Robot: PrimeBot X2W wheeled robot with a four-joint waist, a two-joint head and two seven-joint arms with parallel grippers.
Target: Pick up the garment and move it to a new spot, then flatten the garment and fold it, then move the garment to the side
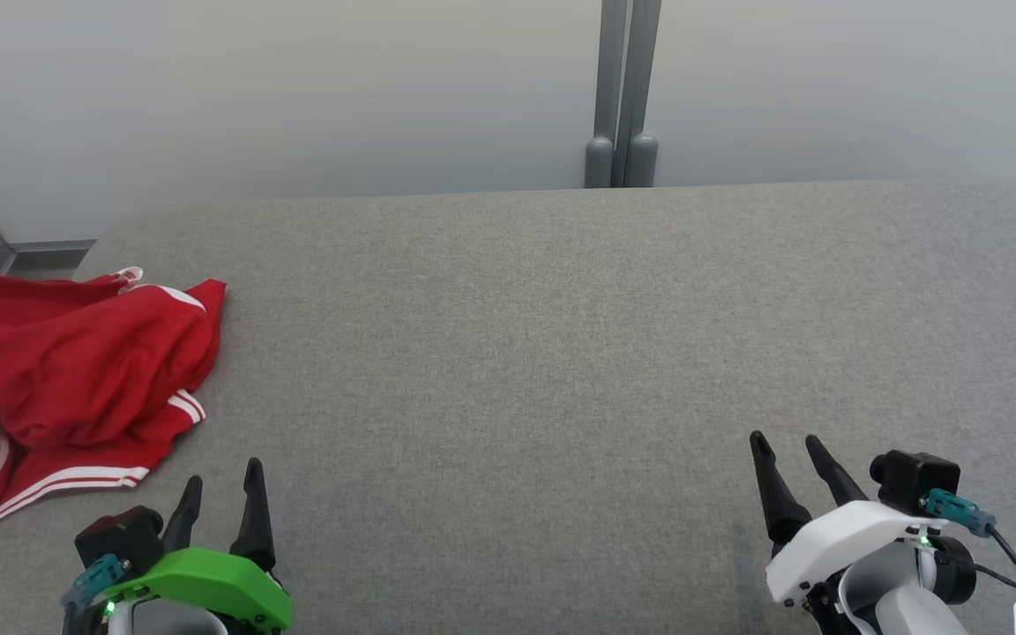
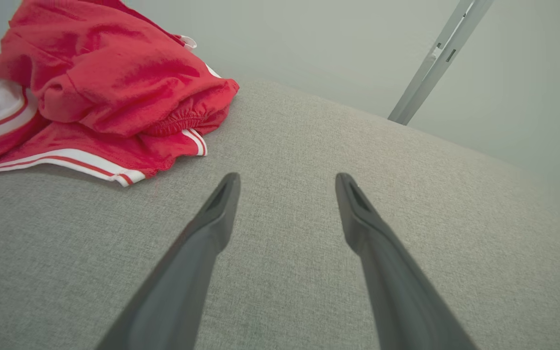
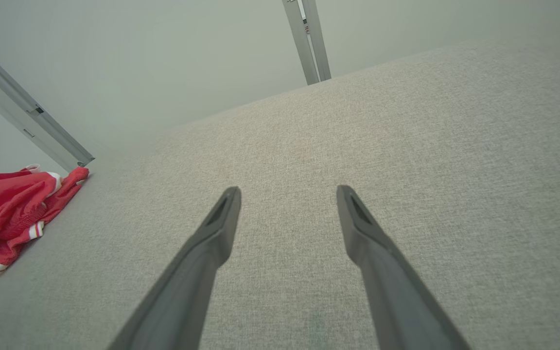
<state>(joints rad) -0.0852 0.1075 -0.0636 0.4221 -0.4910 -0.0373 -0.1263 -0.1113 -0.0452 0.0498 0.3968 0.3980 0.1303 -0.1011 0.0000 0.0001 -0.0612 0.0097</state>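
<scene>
At the far left of the grey table [image 1: 517, 353], a red garment [image 1: 76, 353] with white stripes lies in a crumpled heap by the table's edge. Near it, the left gripper [image 1: 224, 472] has its two dark fingers spread wide and holds nothing, close to the garment but not touching it. Far to the right, the right gripper [image 1: 783, 438] is also wide apart and empty, well away from the garment.

The grey fabric-covered desk [image 1: 561, 353] is viewed from above by the head camera and skimmed low, close, by both wrist cameras; the crumpled red white-striped garment [image 1: 76, 370] is shared by all three.
</scene>
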